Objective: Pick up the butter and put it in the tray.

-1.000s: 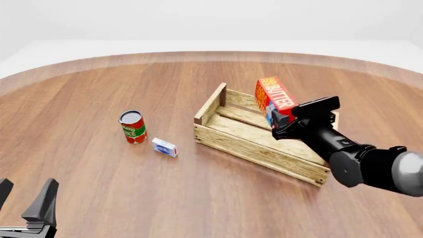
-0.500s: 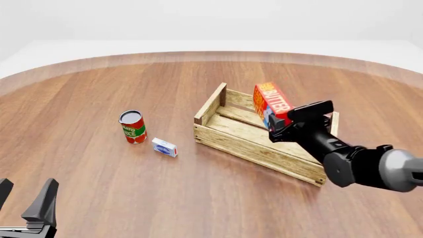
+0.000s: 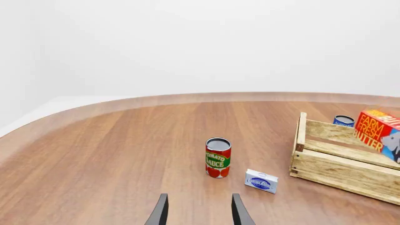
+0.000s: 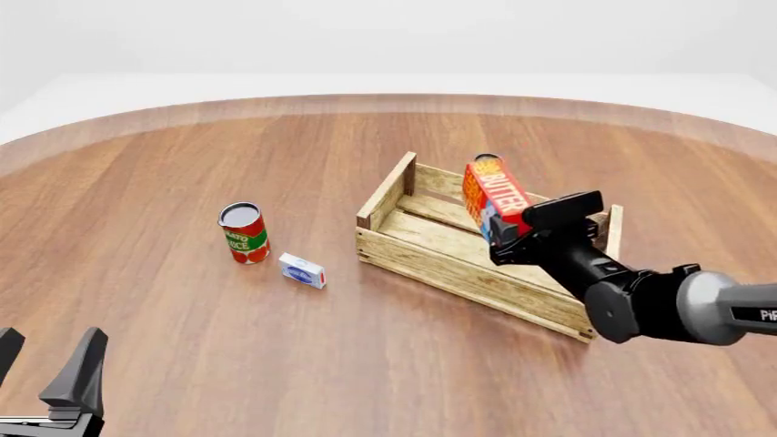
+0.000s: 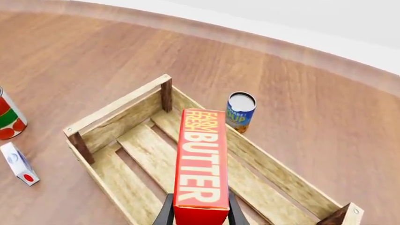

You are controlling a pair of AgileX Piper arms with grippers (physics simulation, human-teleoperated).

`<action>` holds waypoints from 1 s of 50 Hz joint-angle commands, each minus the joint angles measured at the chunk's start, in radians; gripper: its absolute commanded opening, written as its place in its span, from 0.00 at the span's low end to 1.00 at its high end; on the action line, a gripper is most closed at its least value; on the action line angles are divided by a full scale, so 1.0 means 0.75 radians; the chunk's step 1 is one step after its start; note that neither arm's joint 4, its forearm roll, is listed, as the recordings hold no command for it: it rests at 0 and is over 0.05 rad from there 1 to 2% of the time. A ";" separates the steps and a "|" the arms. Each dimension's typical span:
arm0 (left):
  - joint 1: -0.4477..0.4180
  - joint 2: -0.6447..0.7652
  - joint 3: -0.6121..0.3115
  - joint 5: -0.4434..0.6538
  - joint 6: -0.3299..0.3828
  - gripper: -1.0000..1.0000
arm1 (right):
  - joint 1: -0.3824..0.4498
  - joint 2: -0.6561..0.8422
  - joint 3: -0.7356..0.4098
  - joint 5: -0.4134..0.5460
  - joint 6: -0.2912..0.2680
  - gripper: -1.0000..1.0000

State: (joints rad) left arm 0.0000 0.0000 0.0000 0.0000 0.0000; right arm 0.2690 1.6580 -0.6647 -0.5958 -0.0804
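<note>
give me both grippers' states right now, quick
Left gripper: open, holding nothing.
Right gripper: closed on the butter, holding it over the tray.

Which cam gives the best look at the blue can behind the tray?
Right wrist view: the blue can shows whole, upright on the table just outside the tray. Left wrist view catches only its top over the slats; front view shows only a sliver of rim behind the butter.

round wooden table, plain white backdrop
</note>
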 commanded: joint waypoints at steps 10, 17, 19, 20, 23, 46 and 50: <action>0.000 0.000 0.000 0.000 0.000 1.00 | -0.013 0.054 -0.038 -0.037 0.031 0.00; 0.000 0.000 0.000 0.000 0.000 1.00 | -0.012 0.072 -0.049 -0.044 0.038 0.00; 0.000 0.000 0.000 0.000 0.000 1.00 | -0.010 0.077 -0.050 -0.048 0.041 0.00; 0.000 0.000 0.000 0.000 0.000 1.00 | -0.009 0.082 -0.051 -0.050 0.043 0.00; 0.000 0.000 0.000 0.000 0.000 1.00 | -0.010 0.094 -0.052 -0.058 0.044 0.00; 0.000 0.000 0.000 0.000 0.000 1.00 | -0.013 0.174 -0.074 -0.084 0.054 0.00; 0.000 0.000 0.000 0.000 0.000 1.00 | -0.019 0.181 -0.079 -0.086 0.056 0.00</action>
State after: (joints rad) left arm 0.0000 0.0000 0.0000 0.0000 0.0000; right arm 0.2588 1.7863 -0.7013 -0.6489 -0.0591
